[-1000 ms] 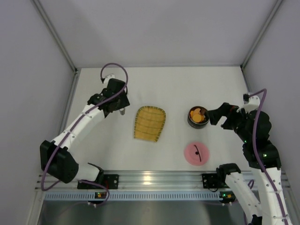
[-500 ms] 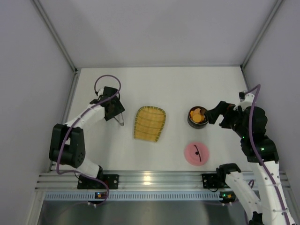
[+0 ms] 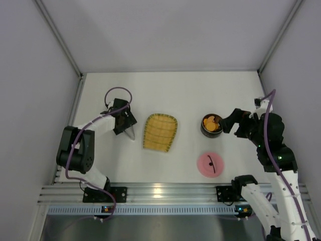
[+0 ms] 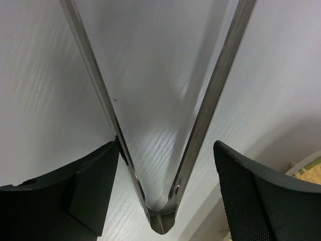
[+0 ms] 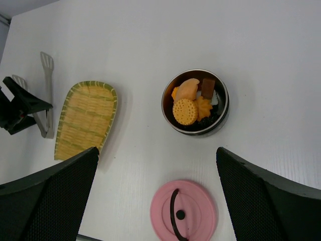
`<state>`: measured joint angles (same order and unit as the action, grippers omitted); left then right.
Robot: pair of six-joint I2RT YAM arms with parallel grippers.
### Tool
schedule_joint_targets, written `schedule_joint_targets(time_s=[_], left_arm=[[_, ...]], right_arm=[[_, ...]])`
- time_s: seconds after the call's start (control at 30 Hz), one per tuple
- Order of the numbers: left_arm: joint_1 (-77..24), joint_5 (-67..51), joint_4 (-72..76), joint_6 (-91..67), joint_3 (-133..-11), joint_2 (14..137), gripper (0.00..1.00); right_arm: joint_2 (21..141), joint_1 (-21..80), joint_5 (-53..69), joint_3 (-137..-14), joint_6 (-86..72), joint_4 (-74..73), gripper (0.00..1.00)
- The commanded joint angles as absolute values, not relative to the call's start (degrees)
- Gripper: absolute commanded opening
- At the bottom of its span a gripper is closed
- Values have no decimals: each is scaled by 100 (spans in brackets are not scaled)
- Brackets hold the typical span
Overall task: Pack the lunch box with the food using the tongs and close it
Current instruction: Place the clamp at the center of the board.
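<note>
1. Lying flat on the table, the tongs are straddled at their hinge end by the left gripper. Its jaws are parted and slack, so a set-down is judged.
2. All food seen is heaped in the lunch box, right of the yellow tray, so packing is judged done.
3. The pink lid lies just nearer the arms. The right gripper is held spread and empty beside the box, judged ready for it.

A robotics lab test cell; a plain white tabletop boxed in by blank pale grey panel walls on metal corner struts; a white jointed left robot arm and matching right robot arm, trailing purple cables, bolted to a slotted silver aluminium rail.
</note>
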<state>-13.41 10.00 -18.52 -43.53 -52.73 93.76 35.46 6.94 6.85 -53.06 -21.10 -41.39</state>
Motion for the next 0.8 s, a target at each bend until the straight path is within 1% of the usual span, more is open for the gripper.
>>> schedule_joint_targets(time_s=[0.0, 0.17, 0.3, 0.4, 0.53, 0.6, 0.7, 0.73, 0.77], left_arm=[[-1310, 905, -1494, -4325, -5255, 8879, 82], [-1318, 765, -1950, -4140, -5800, 8306, 84], [-1371, 484, -2250, -4069, -6047, 7667, 84], [-1678, 571, -2303, -4017, -5959, 7104, 84], [-2134, 484, -2461, -3946, -5915, 6654, 85], [-2328, 440, -2479, -3946, -5889, 6461, 85], [-2627, 457, -2496, -3903, -5854, 6311, 85], [-2671, 396, -2487, -3894, -5854, 6284, 85], [-2707, 335, -2479, -3894, -5845, 6258, 85]], right_arm=[[3647, 633, 536, -5572, -2030, -4342, 99], [3858, 624, 536, -5616, -2048, -4368, 99], [4226, 624, 475, -5669, -1951, -4613, 99], [4499, 668, 422, -5573, -1969, -4719, 99], [4772, 747, 712, -5335, -2091, -4965, 100], [4869, 861, 598, -5326, -2109, -5114, 99], [5105, 1334, 212, -5510, -2249, -5606, 92], [5185, 1675, 124, -5572, -2320, -5729, 87], [5255, 1870, -16, -5624, -2494, -5957, 86]])
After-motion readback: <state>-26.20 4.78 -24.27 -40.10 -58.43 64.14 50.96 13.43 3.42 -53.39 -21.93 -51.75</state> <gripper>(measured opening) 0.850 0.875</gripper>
